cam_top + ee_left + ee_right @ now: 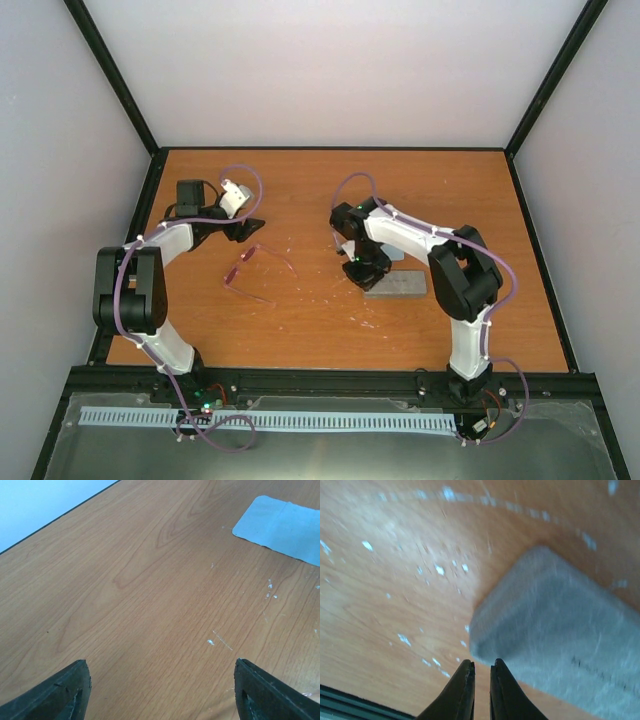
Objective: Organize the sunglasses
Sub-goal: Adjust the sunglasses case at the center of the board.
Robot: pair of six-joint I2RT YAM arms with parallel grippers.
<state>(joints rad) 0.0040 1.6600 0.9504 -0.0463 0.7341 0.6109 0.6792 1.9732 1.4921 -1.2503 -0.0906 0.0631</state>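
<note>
Our two grippers hang over a wood-grain worktop (300, 330) flecked with white, boxed in by pale walls. We see the left gripper (162, 680) spread wide and empty. The right gripper (481, 680) is pinched nearly together, also empty, just beside a corner of one grey case (560, 630). One pair of sunglasses (255, 270) lies between the arms, and there is one blue cloth (282, 527).

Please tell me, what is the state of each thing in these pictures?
sunglasses: lying on the table, temple arms seemingly unfolded, not held.
grey case: closed, lying flat.
blue-grey cloth: spread flat.
left gripper: open, empty.
right gripper: shut, empty, beside the grey case.
</note>
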